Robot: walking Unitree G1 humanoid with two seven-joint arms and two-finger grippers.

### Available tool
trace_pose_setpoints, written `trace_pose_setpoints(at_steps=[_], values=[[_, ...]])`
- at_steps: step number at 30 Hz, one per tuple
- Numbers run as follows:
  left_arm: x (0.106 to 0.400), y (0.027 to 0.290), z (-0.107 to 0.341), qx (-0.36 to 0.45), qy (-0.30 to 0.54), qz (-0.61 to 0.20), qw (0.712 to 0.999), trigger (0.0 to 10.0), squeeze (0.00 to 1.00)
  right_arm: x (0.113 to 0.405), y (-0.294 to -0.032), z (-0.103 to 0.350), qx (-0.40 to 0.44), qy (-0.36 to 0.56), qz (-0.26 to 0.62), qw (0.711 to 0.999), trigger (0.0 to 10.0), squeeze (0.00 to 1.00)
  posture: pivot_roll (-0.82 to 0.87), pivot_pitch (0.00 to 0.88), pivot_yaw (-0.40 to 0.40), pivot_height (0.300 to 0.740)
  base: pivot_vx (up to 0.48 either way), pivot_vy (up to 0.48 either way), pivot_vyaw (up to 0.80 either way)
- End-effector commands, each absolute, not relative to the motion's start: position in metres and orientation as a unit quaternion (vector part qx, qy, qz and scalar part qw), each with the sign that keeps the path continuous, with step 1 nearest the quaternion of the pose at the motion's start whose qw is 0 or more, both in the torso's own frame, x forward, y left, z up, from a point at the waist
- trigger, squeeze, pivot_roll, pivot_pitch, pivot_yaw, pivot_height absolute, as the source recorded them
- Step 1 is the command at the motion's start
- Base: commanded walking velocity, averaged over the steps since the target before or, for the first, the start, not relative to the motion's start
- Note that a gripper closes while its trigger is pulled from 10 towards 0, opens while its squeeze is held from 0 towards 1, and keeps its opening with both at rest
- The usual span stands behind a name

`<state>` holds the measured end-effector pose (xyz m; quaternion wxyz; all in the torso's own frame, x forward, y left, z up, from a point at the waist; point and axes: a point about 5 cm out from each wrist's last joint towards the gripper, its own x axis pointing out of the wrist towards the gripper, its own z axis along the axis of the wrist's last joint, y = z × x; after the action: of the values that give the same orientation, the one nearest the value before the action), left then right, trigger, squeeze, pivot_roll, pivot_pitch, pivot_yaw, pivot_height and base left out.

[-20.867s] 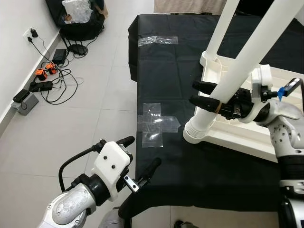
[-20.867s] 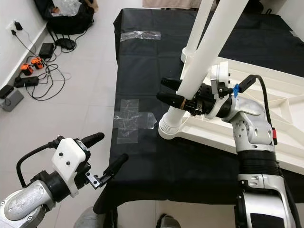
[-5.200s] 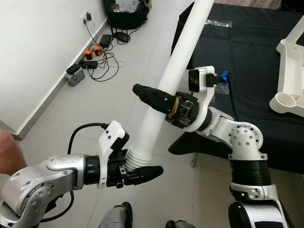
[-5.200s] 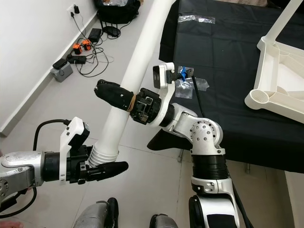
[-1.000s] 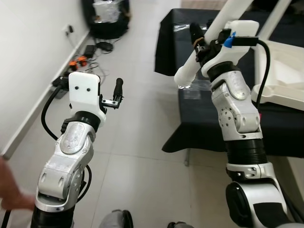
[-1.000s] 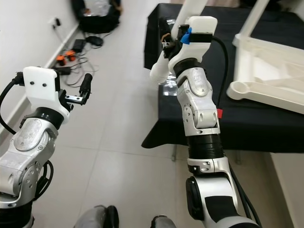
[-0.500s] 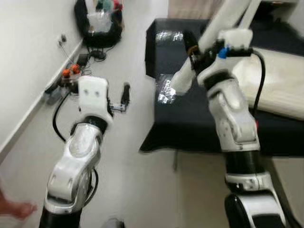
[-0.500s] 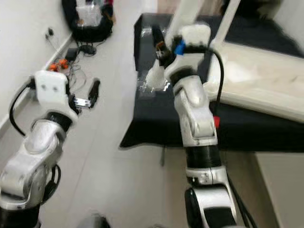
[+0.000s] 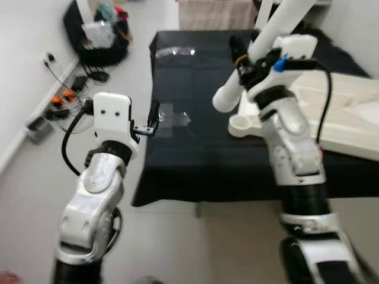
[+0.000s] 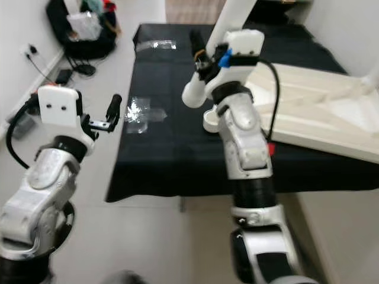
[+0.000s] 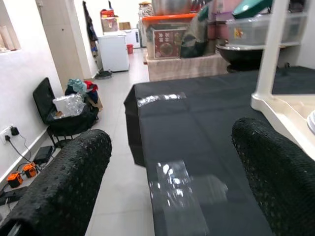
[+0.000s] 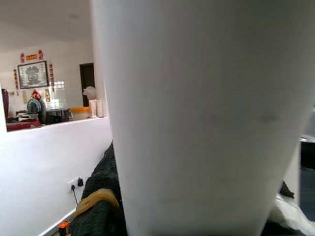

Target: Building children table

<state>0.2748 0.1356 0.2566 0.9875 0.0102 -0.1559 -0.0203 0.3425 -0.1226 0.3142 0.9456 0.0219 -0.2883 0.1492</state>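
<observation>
Right pincer (image 9: 244, 59) clamped around white table leg (image 9: 273, 41); leg's ribbed lower end hangs just above the corner socket (image 9: 240, 123) of the upturned white tabletop (image 9: 331, 118) on the black-draped counter (image 9: 189, 154). Leg runs up toward 1 o'clock from the pincer. Left pincer (image 9: 152, 118) spread wide, empty, at counter's left edge, 9 o'clock of the leg.

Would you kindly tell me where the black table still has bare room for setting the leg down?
Bare black cloth runs between the clear tape patch and the near edge. The right side is crowded by the white plastic tabletop, where the right tool holds the white leg.
</observation>
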Motion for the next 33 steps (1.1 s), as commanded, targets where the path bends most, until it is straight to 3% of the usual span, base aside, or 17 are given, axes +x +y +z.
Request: trace_pose_setpoints(at_steps=[1,15,26,33], values=[[0.277,0.141,0.255,0.011,-0.155,-0.008,0.988,10.0,0.00,0.341,-0.116,0.317,0.016,-0.290,0.159,0.943,10.0,0.00,0.03,0.155,-0.032,0.740,0.454,0.000,0.00],[0.276,0.137,0.255,-0.004,-0.148,-0.017,0.989,10.0,0.00,0.349,-0.132,0.320,0.001,-0.282,0.123,0.951,10.0,0.00,0.04,0.163,-0.041,0.740,0.032,0.000,0.00],[0.276,0.135,0.255,-0.004,-0.145,-0.025,0.989,10.0,0.00,0.354,-0.140,0.319,-0.012,-0.267,0.097,0.959,10.0,0.00,0.04,0.165,-0.039,0.740,0.000,0.000,-0.79],[0.276,0.137,0.256,-0.016,-0.144,-0.019,0.989,10.0,0.00,0.354,-0.140,0.317,-0.010,-0.266,0.098,0.959,10.0,0.00,0.04,0.169,-0.033,0.740,0.000,-0.131,0.00]])
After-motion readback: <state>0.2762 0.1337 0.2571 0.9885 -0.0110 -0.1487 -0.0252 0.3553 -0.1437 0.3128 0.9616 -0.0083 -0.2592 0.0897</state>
